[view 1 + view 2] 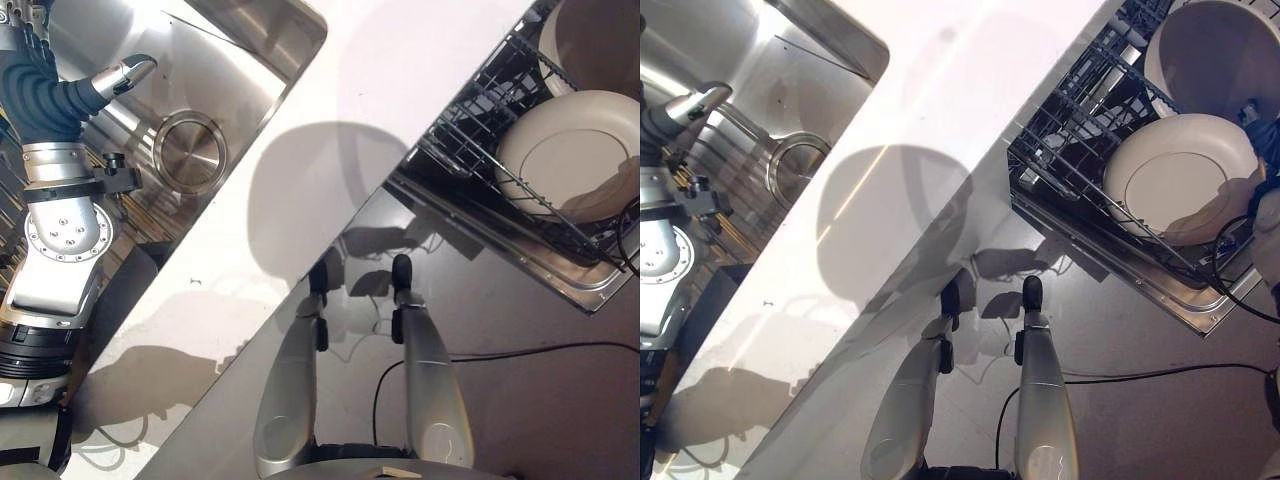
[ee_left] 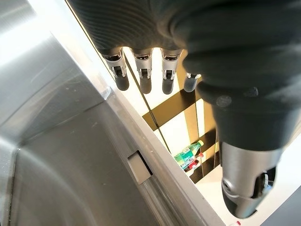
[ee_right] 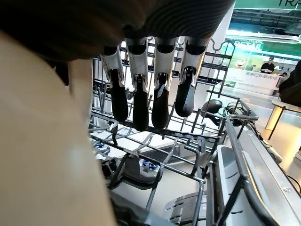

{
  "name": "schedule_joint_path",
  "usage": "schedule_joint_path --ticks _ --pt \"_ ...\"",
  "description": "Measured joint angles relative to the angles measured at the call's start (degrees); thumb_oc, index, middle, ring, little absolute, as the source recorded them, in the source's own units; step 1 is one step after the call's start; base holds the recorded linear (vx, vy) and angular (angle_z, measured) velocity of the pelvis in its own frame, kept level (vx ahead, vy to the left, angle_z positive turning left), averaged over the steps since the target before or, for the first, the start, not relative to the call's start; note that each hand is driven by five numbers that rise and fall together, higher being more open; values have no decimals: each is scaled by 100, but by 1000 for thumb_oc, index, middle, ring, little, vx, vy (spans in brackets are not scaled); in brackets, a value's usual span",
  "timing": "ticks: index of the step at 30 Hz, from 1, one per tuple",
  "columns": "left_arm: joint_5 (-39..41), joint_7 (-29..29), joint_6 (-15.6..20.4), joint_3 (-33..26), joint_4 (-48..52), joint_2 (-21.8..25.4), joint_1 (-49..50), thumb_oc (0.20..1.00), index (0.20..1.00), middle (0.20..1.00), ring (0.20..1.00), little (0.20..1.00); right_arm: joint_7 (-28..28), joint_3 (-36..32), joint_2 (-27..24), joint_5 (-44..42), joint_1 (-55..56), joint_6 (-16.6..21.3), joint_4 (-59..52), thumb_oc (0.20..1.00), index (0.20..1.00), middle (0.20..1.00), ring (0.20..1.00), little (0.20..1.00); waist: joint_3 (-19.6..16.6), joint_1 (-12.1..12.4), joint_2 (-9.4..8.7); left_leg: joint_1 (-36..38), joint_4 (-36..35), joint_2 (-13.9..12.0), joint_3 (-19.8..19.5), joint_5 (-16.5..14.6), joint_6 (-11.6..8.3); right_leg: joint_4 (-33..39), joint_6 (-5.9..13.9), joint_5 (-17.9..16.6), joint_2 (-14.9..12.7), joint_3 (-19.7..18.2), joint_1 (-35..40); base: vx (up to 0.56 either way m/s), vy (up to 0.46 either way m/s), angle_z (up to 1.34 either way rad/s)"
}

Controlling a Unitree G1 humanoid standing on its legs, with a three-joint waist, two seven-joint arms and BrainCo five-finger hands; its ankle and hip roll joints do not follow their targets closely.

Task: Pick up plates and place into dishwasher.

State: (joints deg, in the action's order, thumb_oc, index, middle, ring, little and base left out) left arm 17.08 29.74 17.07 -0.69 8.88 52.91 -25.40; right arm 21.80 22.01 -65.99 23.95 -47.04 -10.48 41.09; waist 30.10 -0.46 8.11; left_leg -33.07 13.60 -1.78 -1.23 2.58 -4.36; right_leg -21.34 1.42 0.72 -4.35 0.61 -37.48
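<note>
1. While my left hand [image 1: 120,75] hangs over the sink [image 1: 250,60] with fingers relaxed and empty, my right hand [image 3: 150,101] has fingers straight over the dishwasher rack [image 1: 470,150].
2. Two plates [image 1: 1180,175] lean in that rack.

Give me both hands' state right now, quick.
Left hand: open, holding nothing, over the sink.
Right hand: nearly closed, fingers straight, beside a plate at the dishwasher rack.

No print reads clearly; white letters on a green sign [image 3: 265,4] are perhaps cropped beyond reading.
</note>
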Motion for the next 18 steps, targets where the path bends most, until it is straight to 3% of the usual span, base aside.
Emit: schedule_joint_path --ticks 1,2,4,5,18 --pt "0 -4 -1 0 0 -1 0 1000 1000 1000 1000 1000 -15 -7 0 0 7 -24 -21 200 200 200 200 200 0 1 0 -1 3 1 -3 0 0 -4 0 0 0 2 0 0 0 0" --pt "0 -8 -2 -1 0 -1 0 1000 1000 1000 1000 1000 -22 -8 2 0 10 -62 -30 297 297 297 297 297 0 2 0 -3 5 1 -5 0 0 -5 -1 1 0 4 0 0 0 0" --pt "0 -34 -3 -1 0 -4 0 1000 1000 1000 1000 1000 -37 -33 22 0 29 -135 -43 893 893 893 893 893 0 5 0 -3 9 1 -11 0 0 -9 -2 2 0 8 3 0 0 0" --pt "0 -53 -3 -2 0 -8 0 1000 1000 1000 1000 1000 -41 -97 48 0 65 -189 -47 1000 1000 1000 1000 1000 0 7 0 -3 10 2 -19 0 0 -10 -4 3 0 15 9 0 0 0" --pt "4 -281 -7 -9 -10 -108 6 1000 1000 1000 1000 1000 -199 -242 471 -30 830 -460 135 1000 1000 1000 1000 1000 1 9 -3 58 164 -5 -160 -16 -19 -46 -26 13 0 147 190 11 1 4"
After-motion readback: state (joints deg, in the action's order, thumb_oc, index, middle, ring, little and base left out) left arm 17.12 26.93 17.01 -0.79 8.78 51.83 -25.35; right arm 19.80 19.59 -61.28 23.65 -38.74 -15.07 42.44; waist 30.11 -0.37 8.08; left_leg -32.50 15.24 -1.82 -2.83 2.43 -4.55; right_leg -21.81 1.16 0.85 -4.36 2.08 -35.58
